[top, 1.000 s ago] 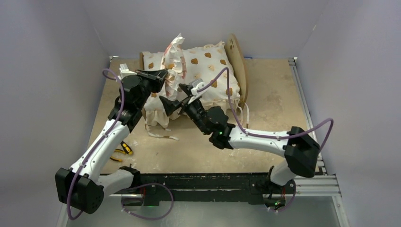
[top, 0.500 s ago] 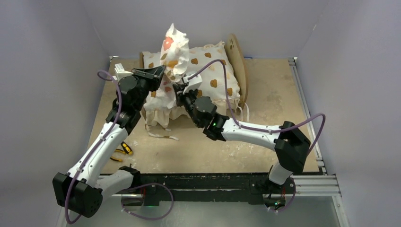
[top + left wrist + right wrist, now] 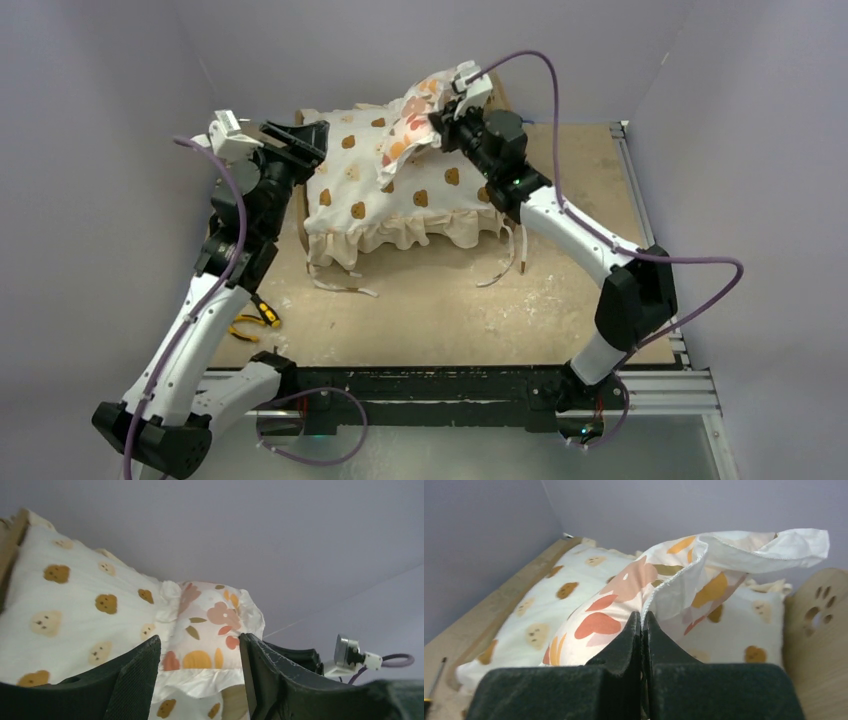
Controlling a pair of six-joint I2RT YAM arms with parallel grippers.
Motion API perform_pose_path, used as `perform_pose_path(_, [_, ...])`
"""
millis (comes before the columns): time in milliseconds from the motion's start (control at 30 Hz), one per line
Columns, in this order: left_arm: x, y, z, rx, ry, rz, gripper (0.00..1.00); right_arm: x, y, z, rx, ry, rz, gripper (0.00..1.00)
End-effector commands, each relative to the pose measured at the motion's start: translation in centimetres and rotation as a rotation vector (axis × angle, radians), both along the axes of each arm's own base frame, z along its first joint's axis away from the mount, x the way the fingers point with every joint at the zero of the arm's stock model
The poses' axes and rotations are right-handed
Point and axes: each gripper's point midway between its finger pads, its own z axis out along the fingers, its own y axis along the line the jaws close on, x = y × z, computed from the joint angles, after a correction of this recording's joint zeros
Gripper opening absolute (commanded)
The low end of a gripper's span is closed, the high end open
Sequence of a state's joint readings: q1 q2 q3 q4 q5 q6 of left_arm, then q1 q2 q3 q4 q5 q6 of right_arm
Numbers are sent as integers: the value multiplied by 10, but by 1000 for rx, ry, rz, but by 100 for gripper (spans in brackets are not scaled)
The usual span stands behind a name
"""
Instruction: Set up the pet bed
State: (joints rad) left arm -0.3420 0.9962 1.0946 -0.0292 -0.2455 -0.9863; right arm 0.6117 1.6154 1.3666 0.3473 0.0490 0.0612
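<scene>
A large cream bear-print cushion (image 3: pixel 400 190) covers the pet bed. Of the bed, the wooden headboard (image 3: pixel 819 630) with its paw-print cutout shows in the right wrist view. The small floral pillow (image 3: pixel 405 135) hangs over the cushion's far right end, near the headboard. My right gripper (image 3: pixel 440 125) is shut on the ruffled edge of the floral pillow (image 3: pixel 609 615), the right gripper (image 3: pixel 642 614) pinching the fabric between closed jaws. My left gripper (image 3: pixel 290 145) stands open off the cushion's left end, holding nothing. The left gripper (image 3: pixel 200 639) frames the floral pillow (image 3: pixel 210 630) from a distance.
Yellow-handled pliers (image 3: pixel 262 318) lie on the table by the left arm. Loose fabric ties (image 3: pixel 340 282) trail from the cushion's near edge. A metal rail (image 3: pixel 640 200) runs along the table's right side. Walls close in on three sides.
The left gripper let go of the floral pillow, opened and drew back to the left. The right gripper shut on the pillow and carried it up and right toward the headboard.
</scene>
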Motion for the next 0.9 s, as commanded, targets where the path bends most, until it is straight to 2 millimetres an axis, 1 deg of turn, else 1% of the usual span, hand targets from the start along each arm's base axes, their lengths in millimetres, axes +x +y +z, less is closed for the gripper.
perform_pose_path(0, [-30, 39, 19, 301, -47, 127, 59, 26, -10, -7, -150, 8, 120, 0])
perform_pose_path(100, [-48, 58, 18, 401, -44, 185, 60, 45, -33, -15, -187, 32, 56, 0])
perform_pose_path(233, [-66, 80, 3, 513, -14, 252, 61, 54, -62, -33, -198, 63, -1, 0])
perform_pose_path(300, [-72, 84, -4, 547, -16, 257, 61, 59, -75, -48, -226, 94, -28, 0])
perform_pose_path(367, [-75, 85, -12, 574, -13, 252, 61, 66, -91, -61, -264, 126, -92, 1])
perform_pose_path(400, [-76, 86, -16, 588, -8, 252, 61, 69, -100, -66, -281, 141, -134, 3])
perform_pose_path(467, [-75, 88, -26, 613, 19, 256, 61, 71, -115, -68, -304, 156, -204, 12])
perform_pose_path(500, [-74, 89, -30, 626, 34, 259, 61, 71, -122, -66, -310, 160, -239, 17])
perform_pose_path(567, [-73, 91, -37, 647, 61, 265, 61, 68, -136, -56, -310, 162, -313, 24])
perform_pose_path(633, [-72, 94, -42, 660, 80, 272, 61, 66, -157, -38, -305, 144, -426, 31])
perform_pose_path(667, [-72, 94, -44, 664, 84, 273, 61, 63, -163, -29, -301, 134, -458, 38])
perform_pose_path(700, [-72, 95, -46, 668, 88, 275, 61, 60, -165, -20, -288, 126, -472, 43])
perform_pose_path(767, [-72, 95, -49, 676, 94, 276, 61, 51, -173, -11, -272, 133, -517, 51])
perform_pose_path(867, [-73, 99, -55, 693, 111, 289, 61, 35, -175, 10, -244, 107, -556, 57])
